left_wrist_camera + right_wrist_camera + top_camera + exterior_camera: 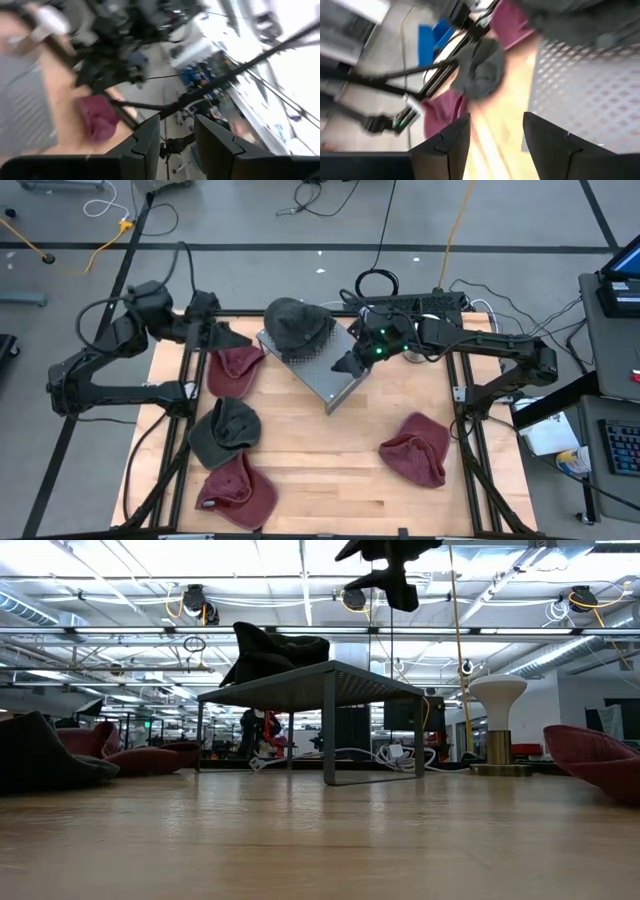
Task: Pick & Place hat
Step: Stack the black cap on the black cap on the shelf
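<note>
- Right gripper (350,364): raised over the near corner of the perforated metal stand (335,375); fingers parted with a gap between them, nothing held.
- Dark grey hat (297,323): seated on the stand's far end, just beyond the right gripper; no clear long axis.
- Left gripper (232,337): beside the stand's other side, fingers narrowly parted, empty.
- Maroon hat (234,368): directly below the left gripper, nearest loose hat.
- Obstructions: none seen between either gripper and its nearest hat.

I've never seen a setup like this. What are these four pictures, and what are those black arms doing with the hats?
Two robot arms work at a wooden table. One camera looks down from above, one sits at tabletop height, and one rides on each wrist. A dark grey hat lies on a metal mesh stand. On the wood lie another grey hat and three maroon hats. The right pincer hovers open over the stand, holding nothing. The left pincer, also open and empty, is moving over the table's far left part.
</note>
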You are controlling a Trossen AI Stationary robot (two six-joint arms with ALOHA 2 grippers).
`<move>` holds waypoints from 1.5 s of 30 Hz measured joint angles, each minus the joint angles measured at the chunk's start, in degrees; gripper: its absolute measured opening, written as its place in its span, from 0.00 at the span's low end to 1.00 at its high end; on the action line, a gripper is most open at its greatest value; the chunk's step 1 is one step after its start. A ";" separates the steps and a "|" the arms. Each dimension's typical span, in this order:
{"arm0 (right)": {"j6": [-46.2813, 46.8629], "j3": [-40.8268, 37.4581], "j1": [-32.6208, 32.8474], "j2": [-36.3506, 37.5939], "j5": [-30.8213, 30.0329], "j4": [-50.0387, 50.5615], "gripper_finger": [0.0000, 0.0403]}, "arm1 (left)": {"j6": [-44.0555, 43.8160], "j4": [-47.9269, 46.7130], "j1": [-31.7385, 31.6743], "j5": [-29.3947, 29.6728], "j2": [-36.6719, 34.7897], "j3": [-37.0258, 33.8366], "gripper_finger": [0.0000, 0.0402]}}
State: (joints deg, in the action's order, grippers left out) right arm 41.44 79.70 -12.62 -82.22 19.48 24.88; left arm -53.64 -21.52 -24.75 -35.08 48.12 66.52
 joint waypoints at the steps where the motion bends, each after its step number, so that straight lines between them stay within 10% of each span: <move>1: -0.69 0.00 0.00 -0.02 1.42 0.16 0.43 | -0.68 -1.54 0.55 1.30 0.00 0.00 0.31; 22: -11.98 0.00 0.00 3.90 11.92 -1.71 0.42 | 0.53 -53.14 25.76 29.02 21.24 22.39 0.31; 45: -15.16 0.00 0.00 12.49 12.06 -3.18 0.42 | -25.73 -68.47 56.23 30.70 32.31 24.76 0.31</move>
State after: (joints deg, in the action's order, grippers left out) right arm 26.28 79.70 -12.62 -69.73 31.54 21.70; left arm -79.37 -90.00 31.48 -4.39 80.42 91.29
